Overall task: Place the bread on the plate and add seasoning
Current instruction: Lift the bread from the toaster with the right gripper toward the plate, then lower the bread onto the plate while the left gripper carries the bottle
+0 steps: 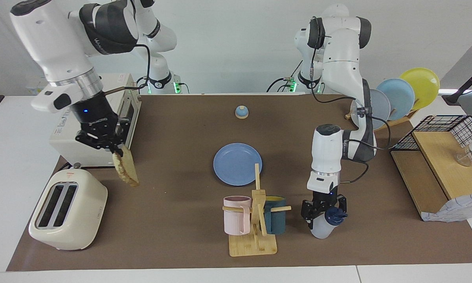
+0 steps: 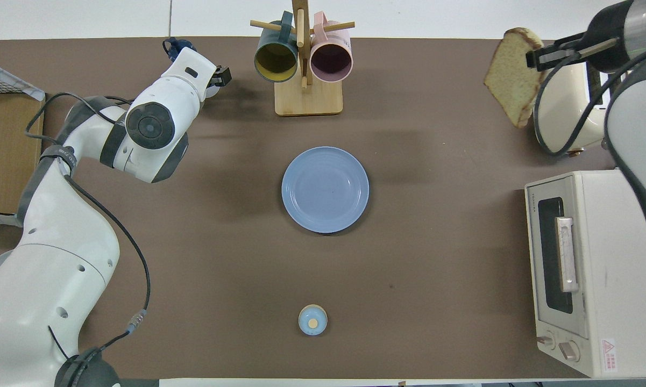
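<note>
My right gripper (image 1: 117,151) is shut on the top edge of the bread (image 1: 126,168), a tan toasted slice with a brown crust. The slice hangs in the air beside the toaster, at the right arm's end of the table. In the overhead view the bread (image 2: 512,80) hangs from the right gripper (image 2: 538,56). The blue plate (image 1: 236,163) lies bare at the table's middle, also in the overhead view (image 2: 325,189). My left gripper (image 1: 324,212) is open around the seasoning (image 1: 322,228), a translucent bottle with a navy cap (image 2: 175,49), slightly tilted, beside the mug rack.
A cream toaster (image 1: 68,208) and a toaster oven (image 1: 98,129) stand at the right arm's end. A wooden mug rack (image 1: 255,220) with two mugs stands farther from the robots than the plate. A small bell (image 1: 241,112) sits nearer the robots. A plate rack (image 1: 397,98) and a wire shelf (image 1: 440,165) stand at the left arm's end.
</note>
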